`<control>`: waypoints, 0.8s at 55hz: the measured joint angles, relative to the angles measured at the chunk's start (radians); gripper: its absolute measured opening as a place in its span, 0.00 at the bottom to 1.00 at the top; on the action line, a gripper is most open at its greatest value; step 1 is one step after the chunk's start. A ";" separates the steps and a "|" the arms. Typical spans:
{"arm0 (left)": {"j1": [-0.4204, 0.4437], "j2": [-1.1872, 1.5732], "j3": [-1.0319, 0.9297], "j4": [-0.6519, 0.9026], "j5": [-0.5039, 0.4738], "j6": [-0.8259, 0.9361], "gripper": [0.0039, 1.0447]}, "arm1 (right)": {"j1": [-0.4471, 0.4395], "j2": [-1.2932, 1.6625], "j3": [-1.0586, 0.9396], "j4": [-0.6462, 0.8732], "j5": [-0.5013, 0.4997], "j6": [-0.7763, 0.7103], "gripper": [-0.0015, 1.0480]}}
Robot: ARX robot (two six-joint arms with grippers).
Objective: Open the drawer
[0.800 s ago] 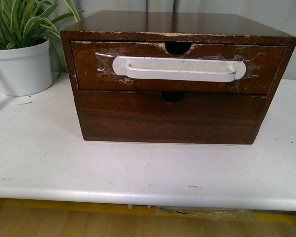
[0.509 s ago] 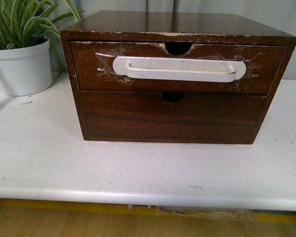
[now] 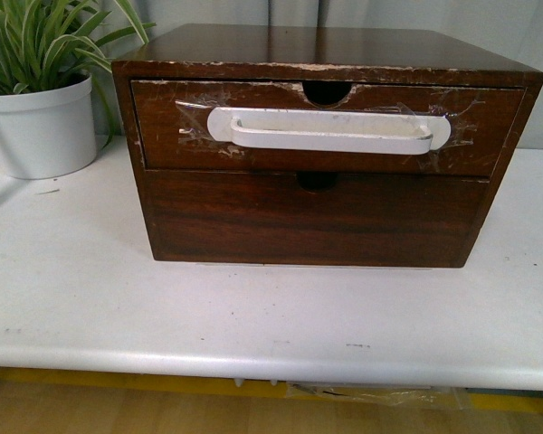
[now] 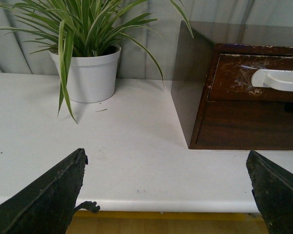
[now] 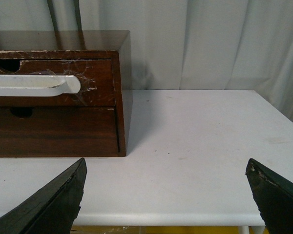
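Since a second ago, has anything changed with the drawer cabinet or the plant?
Almost nothing. In the front view the cabinet and the potted plant sit a touch lower in the picture, together, so the camera shifted, not the things. The drawer with its white handle is shut as before. Nothing is grasped: the left gripper and right gripper are open, short of the cabinet.

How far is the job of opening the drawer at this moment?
Nothing looks done: the drawer sits shut inside the wooden cabinet. In hand: the left claw and right claw are both open and empty, short of the cabinet. Left: take the white handle and pull.
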 joint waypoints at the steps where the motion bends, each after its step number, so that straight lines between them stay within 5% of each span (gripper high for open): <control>1: 0.000 0.000 0.000 0.000 0.000 0.000 0.94 | 0.000 0.000 0.000 0.000 0.000 0.000 0.91; 39: 0.000 0.000 0.000 0.000 0.000 0.000 0.94 | 0.000 0.000 0.000 0.000 0.000 0.000 0.91; 44: -0.045 0.081 0.063 -0.159 -0.135 -0.055 0.94 | -0.004 0.073 0.045 -0.103 0.029 0.057 0.91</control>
